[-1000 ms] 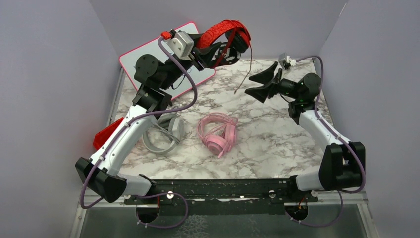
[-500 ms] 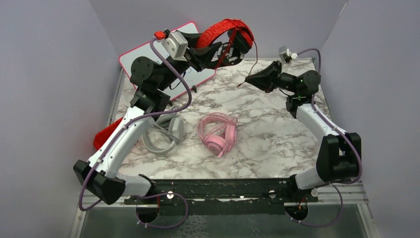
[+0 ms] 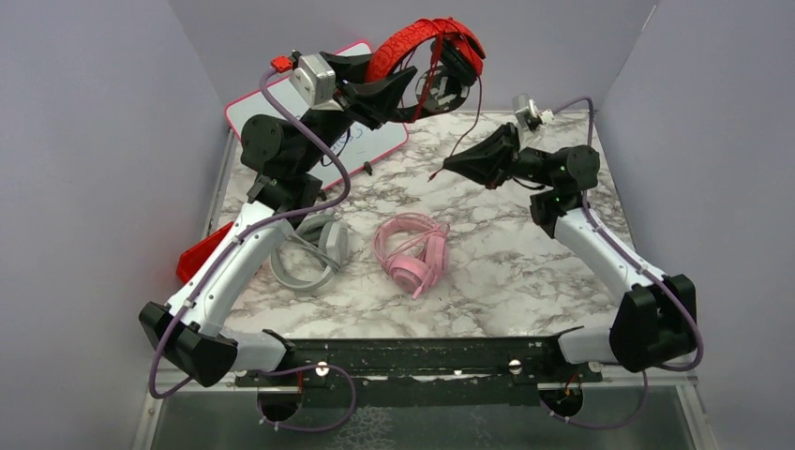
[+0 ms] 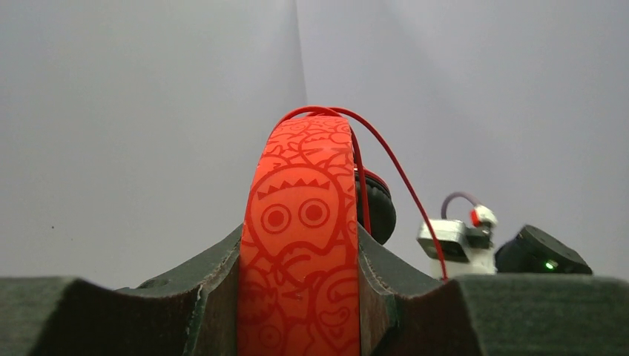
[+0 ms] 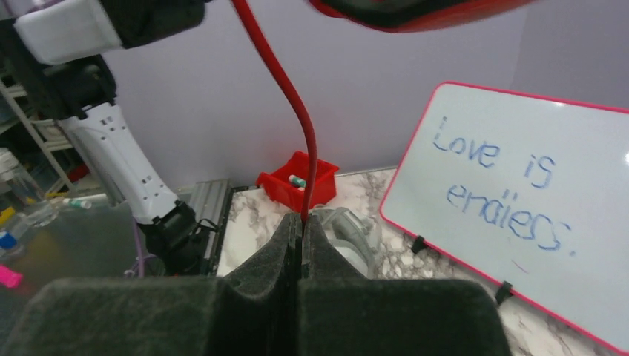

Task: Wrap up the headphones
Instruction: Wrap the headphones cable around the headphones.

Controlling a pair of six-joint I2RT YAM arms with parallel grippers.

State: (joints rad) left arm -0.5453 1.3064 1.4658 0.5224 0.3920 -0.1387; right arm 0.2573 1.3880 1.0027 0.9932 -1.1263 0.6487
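At the far left edge of the marble worktop (image 3: 506, 253) a red bin (image 3: 199, 251) is sitting, partly hidden behind the left arm. Just right of it, the grey headphones (image 3: 309, 255) are lying flat on the worktop, with the arm passing over them. Behind them, at the far left corner, a whiteboard (image 3: 251, 105) with a pink frame is leaning against the wall; the right wrist view is showing blue handwriting on it. The left tool (image 3: 412, 92) is raised high above the far side of the worktop and is gripping the red patterned headband of the red-and-black headphones (image 3: 424, 42) between its two fingers, so this pair is hanging in the air, not touching the worktop. Its thin red cable (image 3: 479, 98) is running over the headband and dropping down to the right. Nearer, around the middle of the worktop, the pink headphones (image 3: 412, 253) are lying with their cable gathered around them, well apart from both tools. At the right, the right tool (image 3: 453, 162) is pointing to the left below the lifted pair, and its jaws are closed tightly on the red cable, with a short end sticking out past the tips.
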